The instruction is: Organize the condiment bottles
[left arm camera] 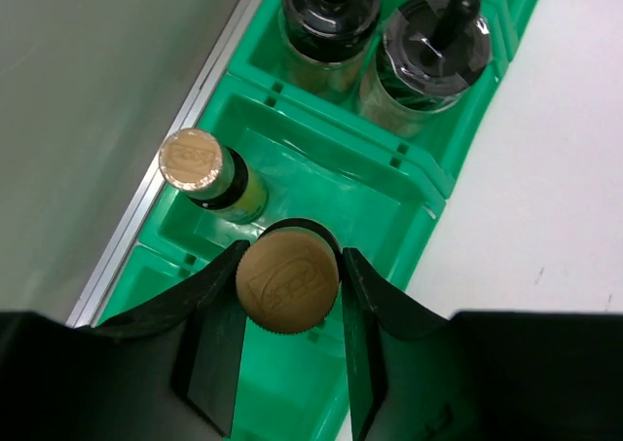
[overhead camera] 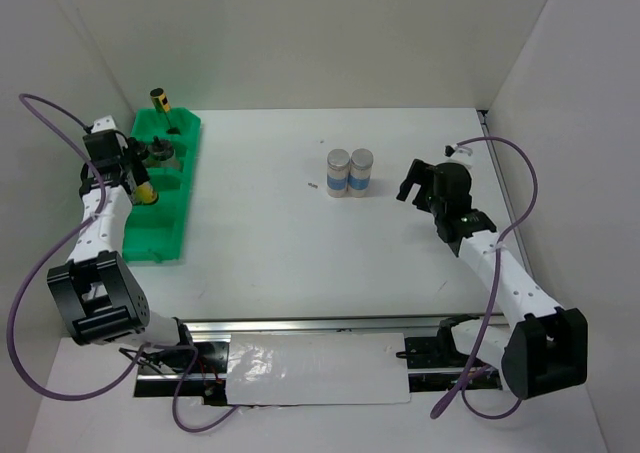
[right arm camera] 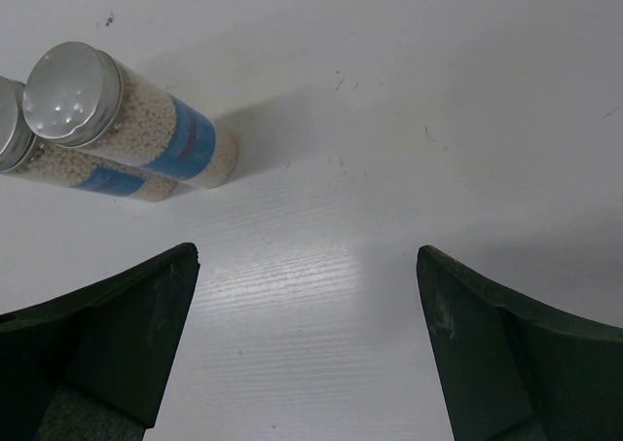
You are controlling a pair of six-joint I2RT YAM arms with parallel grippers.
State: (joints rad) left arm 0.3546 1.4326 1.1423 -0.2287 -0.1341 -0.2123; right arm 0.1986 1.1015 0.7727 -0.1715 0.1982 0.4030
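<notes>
The left gripper (left arm camera: 292,258) has its jaws drawn in on a tan-capped bottle (left arm camera: 287,283), one finger pressed to each side of the round cap. The bottle stands upright in the middle compartment of the green compartment tray (left arm camera: 321,193); whether its base has reached the tray floor cannot be told. It looks like small, rigid glass: light, but smooth and breakable. The ribbed edge of the embossed, cork-coloured cap probably gives the pads better purchase than the glossy body would. A grip so high up may let the bottle swing. A second tan-capped bottle (left arm camera: 192,159), dark-necked with a yellow label, stands just beside it in the same compartment. Two black-topped glass jars (left arm camera: 433,47), clear-walled with faceted lids and central knobs, fill the next tray compartment. Out on the white table (right arm camera: 389,120), well apart from the tray, stand two silver-lidded jars (right arm camera: 127,120) touching each other. They are straight cylinders with blue labels, pale granules and shiny metal lids, likely heavier and slicker, and best taken around the body. The right gripper (right arm camera: 307,266) hangs near them with its jaws spread wide and nothing between them.
</notes>
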